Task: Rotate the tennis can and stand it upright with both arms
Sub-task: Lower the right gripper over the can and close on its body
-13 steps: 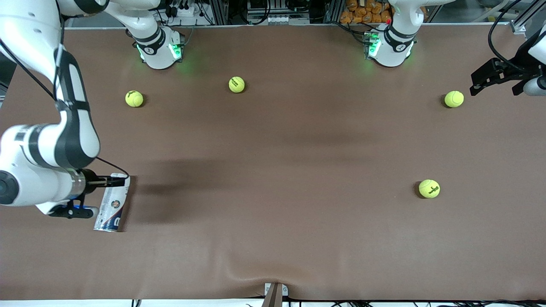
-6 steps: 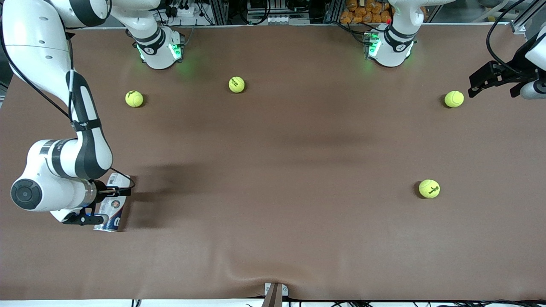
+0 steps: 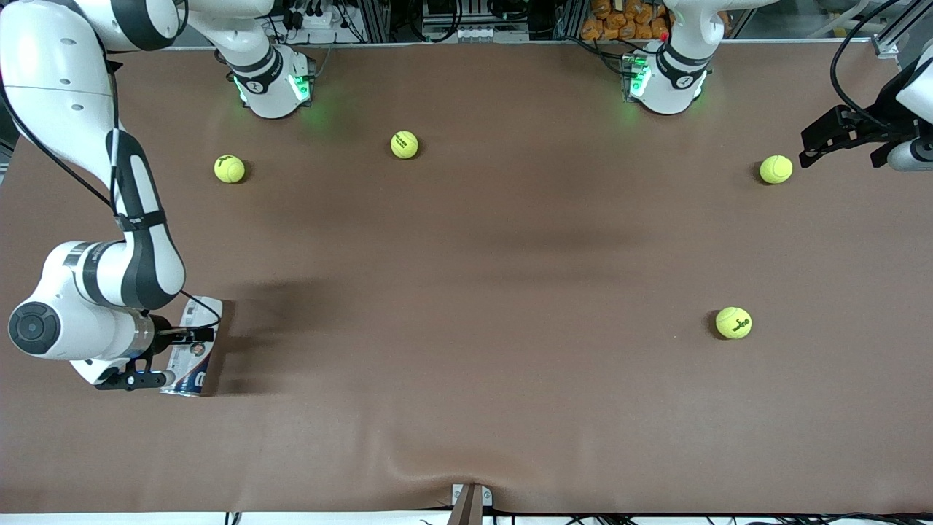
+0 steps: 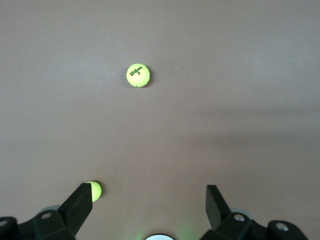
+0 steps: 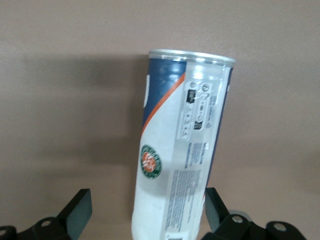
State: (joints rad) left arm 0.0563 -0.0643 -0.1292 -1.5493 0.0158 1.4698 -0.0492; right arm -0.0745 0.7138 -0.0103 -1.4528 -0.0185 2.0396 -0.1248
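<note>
Metal-rimmed cylindrical tennis can [image 5: 177,150] lying flat, brown felt-like table [image 3: 466,292]

Tennis can [image 5: 177,150] lies on its side on brown table [image 5: 60,100], metallic rim toward the camera. Label: blue and orange band, round green-and-orange emblem, fine print. Right gripper [image 5: 145,212] spread wide, one finger [image 5: 77,210] either side of the can's far end.
</note>
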